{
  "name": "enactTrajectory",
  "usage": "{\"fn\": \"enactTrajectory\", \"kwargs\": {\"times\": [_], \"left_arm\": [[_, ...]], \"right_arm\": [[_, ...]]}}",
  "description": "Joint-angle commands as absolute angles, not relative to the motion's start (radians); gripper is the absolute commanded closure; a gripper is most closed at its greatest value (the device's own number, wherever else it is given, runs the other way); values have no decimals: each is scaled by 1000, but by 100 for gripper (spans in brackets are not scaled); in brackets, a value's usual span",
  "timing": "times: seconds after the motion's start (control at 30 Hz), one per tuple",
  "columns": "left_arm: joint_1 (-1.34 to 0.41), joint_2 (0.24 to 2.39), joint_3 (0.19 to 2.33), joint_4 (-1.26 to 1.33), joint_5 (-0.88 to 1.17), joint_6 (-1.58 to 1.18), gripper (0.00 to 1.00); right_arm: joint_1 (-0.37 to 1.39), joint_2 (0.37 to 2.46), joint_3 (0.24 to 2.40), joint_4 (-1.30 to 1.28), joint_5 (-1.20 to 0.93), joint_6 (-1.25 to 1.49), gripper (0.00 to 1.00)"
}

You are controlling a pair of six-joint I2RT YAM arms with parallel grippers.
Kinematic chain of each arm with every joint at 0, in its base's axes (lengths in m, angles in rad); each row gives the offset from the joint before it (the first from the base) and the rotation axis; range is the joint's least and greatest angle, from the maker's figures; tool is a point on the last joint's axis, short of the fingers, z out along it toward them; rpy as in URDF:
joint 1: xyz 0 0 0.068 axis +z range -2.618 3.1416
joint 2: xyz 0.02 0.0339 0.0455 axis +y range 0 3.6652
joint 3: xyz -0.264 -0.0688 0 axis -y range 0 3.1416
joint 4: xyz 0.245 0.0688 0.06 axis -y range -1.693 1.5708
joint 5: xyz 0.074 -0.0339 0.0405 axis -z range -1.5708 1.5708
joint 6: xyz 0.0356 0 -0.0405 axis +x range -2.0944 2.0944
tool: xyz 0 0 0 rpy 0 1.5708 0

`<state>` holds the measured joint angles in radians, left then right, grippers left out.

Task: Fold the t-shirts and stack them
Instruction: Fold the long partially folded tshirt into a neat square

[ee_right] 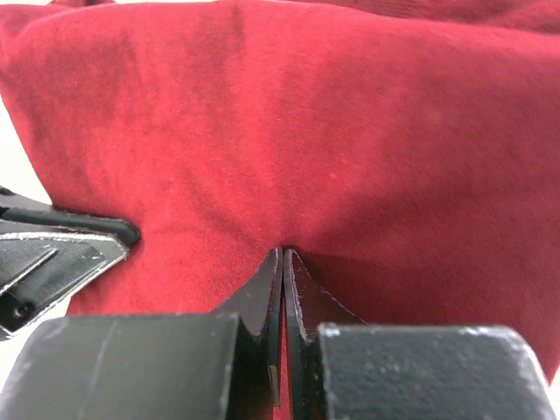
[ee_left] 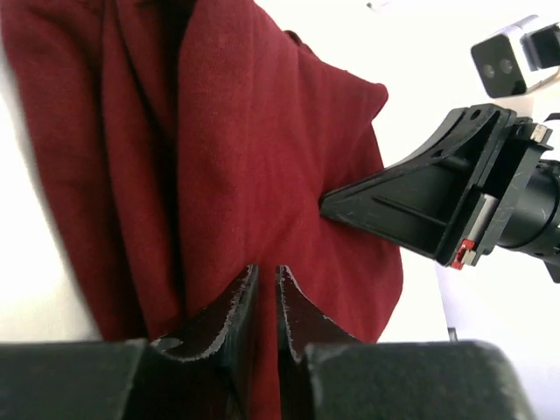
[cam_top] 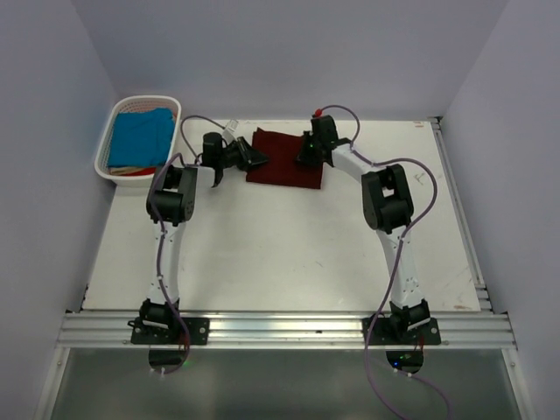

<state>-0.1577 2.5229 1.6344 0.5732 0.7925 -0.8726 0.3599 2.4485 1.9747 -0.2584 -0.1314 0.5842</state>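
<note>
The dark maroon t-shirt (cam_top: pixel 284 159) lies folded into a rectangle at the far middle of the table (cam_top: pixel 289 254). My left gripper (cam_top: pixel 255 158) is at its left edge. In the left wrist view (ee_left: pixel 263 278) its jaws stand nearly together with the maroon cloth (ee_left: pixel 227 157) in the narrow gap. My right gripper (cam_top: pixel 306 156) is at the shirt's right part, shut on a pinch of puckered cloth (ee_right: pixel 332 149) at its tips (ee_right: pixel 283 258). The turquoise-blue t-shirt (cam_top: pixel 140 137) lies folded in the white basket (cam_top: pixel 175 101).
The white slatted basket stands at the far left corner, with something red and pale under the blue shirt. Grey walls close in on both sides and behind. A metal rail (cam_top: pixel 289 328) runs along the near edge by the arm bases.
</note>
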Motion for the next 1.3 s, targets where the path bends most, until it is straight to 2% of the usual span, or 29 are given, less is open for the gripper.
{"fn": "enactTrajectory", "kwargs": {"times": [0.0,0.33,0.37,0.53,0.9,0.97,1.0,1.03,1.13,1.17,1.23,1.27], "left_arm": [[-156,2427,1507,558,749,-831,83],[-186,1975,892,569,604,-764,92],[-192,1944,862,549,583,-750,96],[-245,1740,689,469,519,-698,99],[-301,1531,716,295,506,-609,100],[-304,1485,727,240,468,-588,84],[-305,1444,735,221,453,-580,73],[-305,1424,750,200,424,-562,51],[-305,1391,805,106,361,-505,22],[-305,1396,824,57,354,-488,19],[-305,1434,873,8,342,-447,18],[-305,1448,880,3,342,-439,18]], "right_arm": [[371,2372,1855,-313,-111,555,100],[452,2013,1335,-245,-71,514,100],[471,1981,1303,-244,-66,515,100],[500,1847,1166,-244,-61,503,100],[503,1816,1259,-276,-40,437,100],[503,1742,1235,-209,-49,439,100],[503,1714,1229,-192,-51,440,95],[503,1691,1221,-178,-34,442,71],[505,1628,1271,-251,15,451,47],[511,1620,1284,-334,46,465,32],[514,1592,1279,-412,93,488,19],[520,1574,1257,-438,132,515,10]]}}
